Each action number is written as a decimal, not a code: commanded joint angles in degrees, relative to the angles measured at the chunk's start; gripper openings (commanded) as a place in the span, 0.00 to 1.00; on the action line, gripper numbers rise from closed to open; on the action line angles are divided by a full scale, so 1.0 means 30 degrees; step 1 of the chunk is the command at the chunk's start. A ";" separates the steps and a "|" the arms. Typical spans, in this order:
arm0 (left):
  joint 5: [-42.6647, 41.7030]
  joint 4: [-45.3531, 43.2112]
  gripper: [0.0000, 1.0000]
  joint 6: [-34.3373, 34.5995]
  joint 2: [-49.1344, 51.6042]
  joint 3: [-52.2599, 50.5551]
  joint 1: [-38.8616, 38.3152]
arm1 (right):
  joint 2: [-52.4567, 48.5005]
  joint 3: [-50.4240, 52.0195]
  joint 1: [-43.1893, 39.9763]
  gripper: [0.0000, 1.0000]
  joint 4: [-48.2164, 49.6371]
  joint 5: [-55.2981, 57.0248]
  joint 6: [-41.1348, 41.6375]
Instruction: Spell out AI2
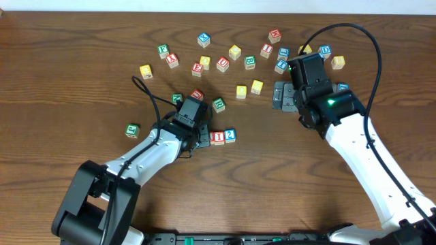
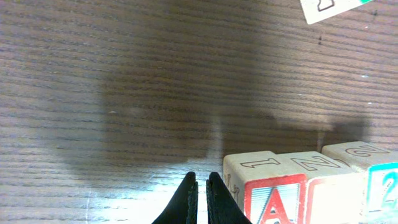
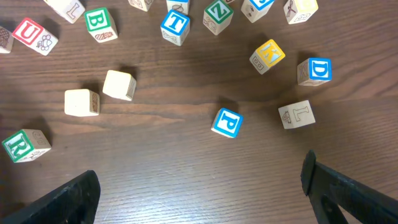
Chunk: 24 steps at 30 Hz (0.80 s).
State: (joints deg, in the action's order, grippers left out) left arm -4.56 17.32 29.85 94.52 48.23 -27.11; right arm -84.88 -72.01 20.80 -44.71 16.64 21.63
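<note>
The three cubes stand in a row touching each other. In the left wrist view they read red A [image 2: 272, 200], the red-framed cube [image 2: 333, 199], its letter washed out, and blue 2 [image 2: 384, 188]. Overhead, the red I [image 1: 217, 137] and blue 2 [image 1: 230, 135] show, while the A is mostly hidden under my left gripper [image 1: 199, 138]. My left gripper [image 2: 202, 178] is shut and empty, its tips on the table just left of the A cube. My right gripper [image 1: 281, 95] is open and empty above bare table [image 3: 199, 180], away from the row.
Many other letter cubes are scattered across the far half of the table, such as a green cube [image 1: 132, 129], a yellow one [image 1: 145, 71] and a green one [image 1: 219, 104]. The right wrist view shows a blue P [image 3: 226, 122], an L [image 3: 296, 114] and a green R [image 3: 25, 144].
</note>
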 commanded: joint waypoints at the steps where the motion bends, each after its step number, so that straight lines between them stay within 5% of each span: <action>1: -0.0357 -0.0109 0.07 0.0073 0.0182 -0.0248 -0.0029 | 0.0080 -0.0022 -0.0080 0.99 0.0073 0.0109 -0.0240; 24: -0.1282 -0.0474 0.07 -0.0648 0.0182 -0.0248 -0.0029 | 0.0080 -0.0022 -0.0080 0.99 0.0211 0.0102 -0.0240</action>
State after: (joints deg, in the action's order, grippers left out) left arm -7.64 16.05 28.49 94.52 48.23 -27.11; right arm -84.88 -72.01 20.80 -44.23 16.64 21.63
